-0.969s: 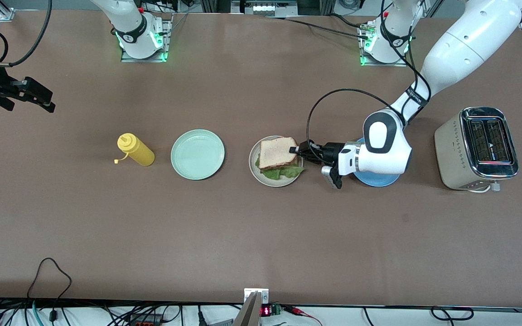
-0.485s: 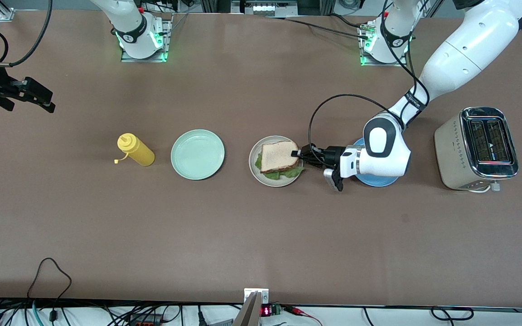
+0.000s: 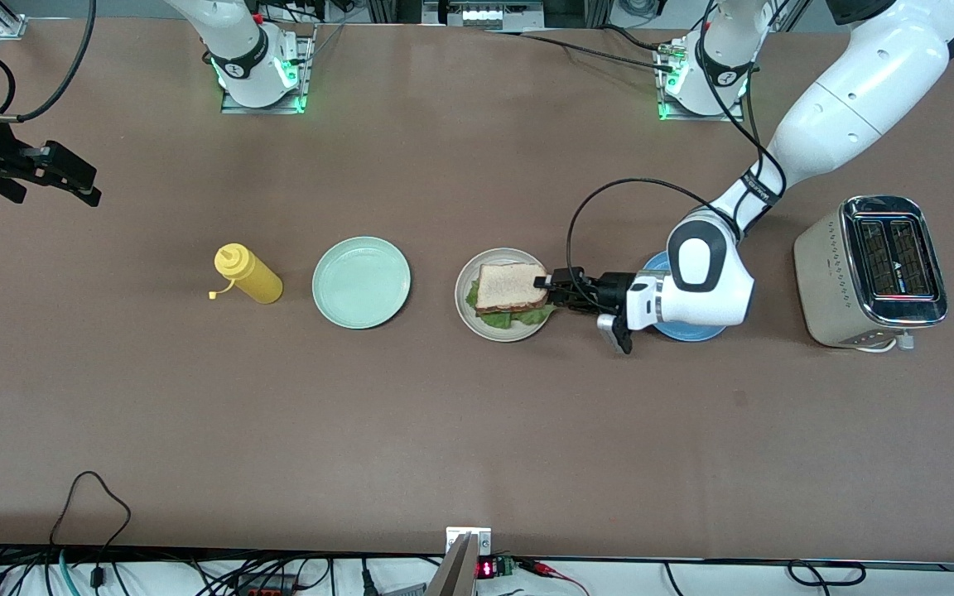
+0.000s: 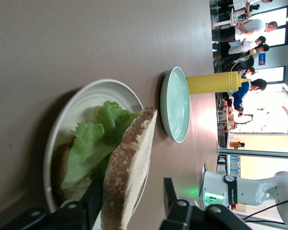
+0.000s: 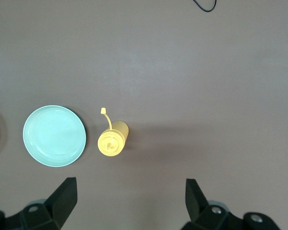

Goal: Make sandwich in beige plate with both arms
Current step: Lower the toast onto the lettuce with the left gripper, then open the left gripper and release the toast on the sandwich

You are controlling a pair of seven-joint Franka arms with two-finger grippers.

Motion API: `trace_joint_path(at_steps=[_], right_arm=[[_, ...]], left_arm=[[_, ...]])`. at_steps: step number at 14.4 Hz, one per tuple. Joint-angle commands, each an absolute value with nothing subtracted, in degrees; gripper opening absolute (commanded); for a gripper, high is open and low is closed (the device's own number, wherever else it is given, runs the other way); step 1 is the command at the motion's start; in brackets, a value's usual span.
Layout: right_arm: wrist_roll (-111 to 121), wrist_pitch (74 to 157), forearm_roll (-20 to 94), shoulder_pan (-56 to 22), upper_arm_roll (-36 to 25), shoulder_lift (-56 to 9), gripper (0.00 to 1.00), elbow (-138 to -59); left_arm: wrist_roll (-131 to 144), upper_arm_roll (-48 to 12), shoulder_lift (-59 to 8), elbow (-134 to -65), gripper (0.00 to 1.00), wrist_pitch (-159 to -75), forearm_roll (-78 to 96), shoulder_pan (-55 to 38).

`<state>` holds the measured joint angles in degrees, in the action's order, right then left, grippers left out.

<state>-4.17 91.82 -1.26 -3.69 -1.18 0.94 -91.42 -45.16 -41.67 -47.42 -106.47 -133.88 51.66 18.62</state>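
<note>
On table: three plates; one sandwich [image 3: 508, 287]; left hand [image 3: 545, 285] parted astride top slice; right hand [image 3: 71, 178] wide.

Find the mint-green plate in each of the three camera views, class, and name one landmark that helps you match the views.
Front view: the mint-green plate sits between the yellow bottle and the beige plate.
Left wrist view: seen edge-on, between the beige plate and the bottle.
Right wrist view: round, beside the bottle.
Shared landmark: the yellow bottle, next to it in every view.
</note>
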Motion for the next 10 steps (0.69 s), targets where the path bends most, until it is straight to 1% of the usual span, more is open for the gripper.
trace_joint_path(at_steps=[1,3,7,10], right_arm=[[-3.8,92.7,-2.0,-3.5,-1.1,2.3,1.0,-93.0],[-3.8,92.7,-2.0,-3.3,-1.1,2.3,1.0,-93.0],[-3.8,92.8,-2.0,-2.6,-0.6,2.3,1.0,-93.0],[-3.8,92.8,-2.0,-2.4,-0.5,2.3,1.0,-93.0]], left_arm=[[-48.7,-41.7,-45.2,-106.7,1.0,-133.1,50.8,21.2],[-49.7,-41.9,-44.6,-106.6,1.0,-131.8,46.5,23.4],[-49.1,-41.6,-38.2,-106.5,1.0,-123.9,41.2,26.2],[-46.9,-40.8,-36.5,-105.5,1.0,-119.5,34.0,28.2]])
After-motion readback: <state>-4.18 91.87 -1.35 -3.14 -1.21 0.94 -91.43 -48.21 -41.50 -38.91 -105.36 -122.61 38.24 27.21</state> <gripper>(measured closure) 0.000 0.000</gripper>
